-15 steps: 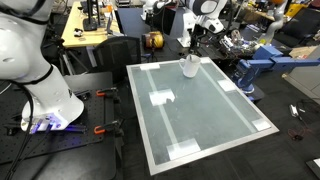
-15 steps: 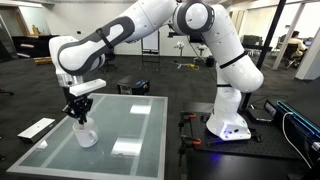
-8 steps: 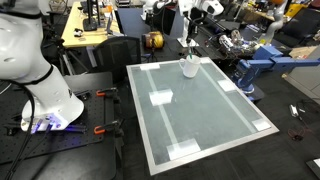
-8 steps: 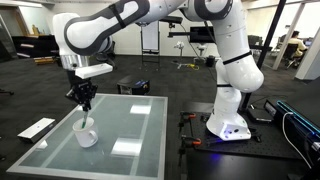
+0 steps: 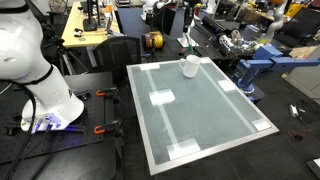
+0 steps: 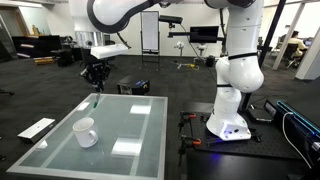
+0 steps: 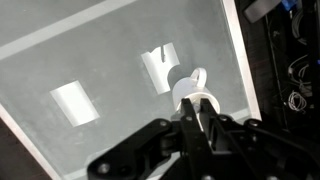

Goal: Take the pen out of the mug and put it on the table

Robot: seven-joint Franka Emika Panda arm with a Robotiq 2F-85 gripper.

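Observation:
The white mug point(image 6: 86, 131) stands near a corner of the pale grey-green table point(image 6: 125, 120). It also shows in an exterior view point(image 5: 189, 67) near the table's point(image 5: 205, 115) far edge. My gripper point(image 6: 96, 86) hangs high above the mug, shut on the teal pen point(image 6: 95, 101), which points down from the fingertips, clear of the mug. In the wrist view the shut fingers point(image 7: 196, 118) sit right over the mug point(image 7: 190, 88), and the pen itself does not show. In the exterior view from the table's other side the gripper is near the picture's top edge.
White reflections of lights show on the tabletop. The robot's white base point(image 6: 231, 125) stands beside the table. A yellowish workbench point(image 5: 90, 30) and blue equipment point(image 5: 256, 68) stand beyond the table's far edge.
The gripper has risen up and sideways from the mug, drawing the pen out with it. The mug has stayed in place.

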